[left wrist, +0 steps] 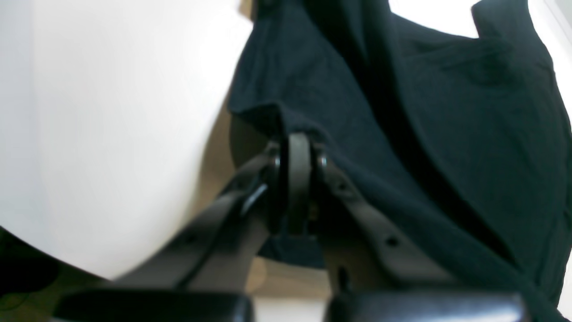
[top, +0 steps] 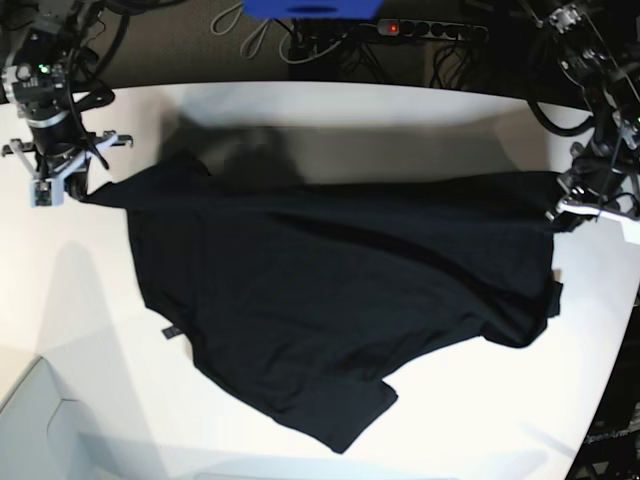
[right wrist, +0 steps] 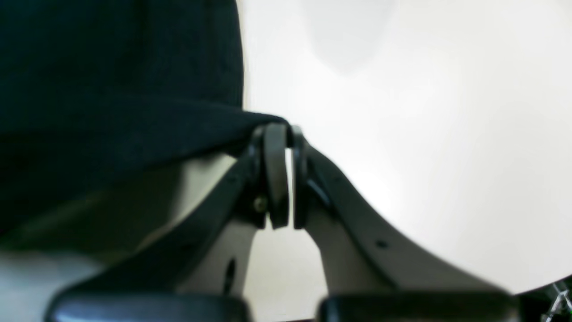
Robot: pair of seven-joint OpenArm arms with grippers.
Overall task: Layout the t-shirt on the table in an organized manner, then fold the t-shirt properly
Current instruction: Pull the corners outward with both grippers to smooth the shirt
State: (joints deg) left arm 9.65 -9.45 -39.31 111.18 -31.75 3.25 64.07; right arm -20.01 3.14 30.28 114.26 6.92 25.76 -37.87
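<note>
Black cloth, the t-shirt (top: pixel 330 300), stretched wide across the white table (top: pixel 90 300) between two arms, far edge lifted and casting a grey shadow on the tabletop beyond, near part lying on the surface with one sleeve pointing toward the front edge. No readable writing anywhere; only a small tag (top: pixel 168 333) at the hem on the base view's left, too small to make out. Left gripper (left wrist: pixel 298 147) clamped on a fold of the t-shirt's edge at the base view's right, jaws pressed together with fabric bunched over the fingertips. Right gripper (right wrist: pixel 282 134) closed on a corner of the cloth at the base view's left, a thin sliver of light between the pads lower down, cloth pinched at the tips. Beyond the table's far edge: dark cables, a black power strip (top: pixel 425 30) with a red light, and a blue object (top: pixel 312 8) cut off by the top of the frame. Both wrist views blurred; in them much of the shirt out of frame. No print or neck patch made out in any view.
</note>
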